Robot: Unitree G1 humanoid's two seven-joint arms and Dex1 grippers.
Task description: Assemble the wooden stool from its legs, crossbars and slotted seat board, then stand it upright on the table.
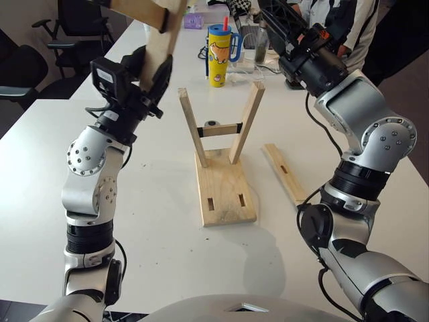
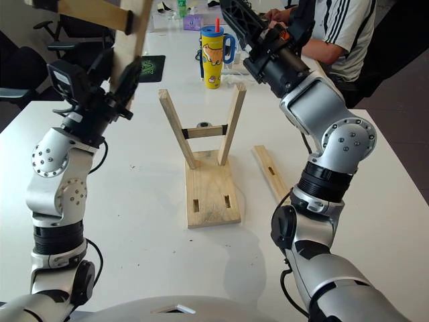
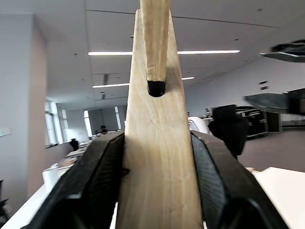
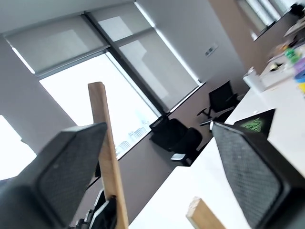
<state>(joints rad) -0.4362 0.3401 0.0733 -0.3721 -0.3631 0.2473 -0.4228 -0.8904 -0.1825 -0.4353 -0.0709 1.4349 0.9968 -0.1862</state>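
Pale wooden slotted seat board lies on the white desk, 1 wooden leg pair upright in it. Left end effector grips a single leg with a crossbar aloft; right end effector gapes empty. Next, probably: pass it to the right end effector.

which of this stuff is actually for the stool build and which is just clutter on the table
For the job: seat board; two fitted legs; their crossbar; loose slotted bar; single leg with crossbar in the left gripper.
Lying about: yellow tumbler; black mat; purple box.
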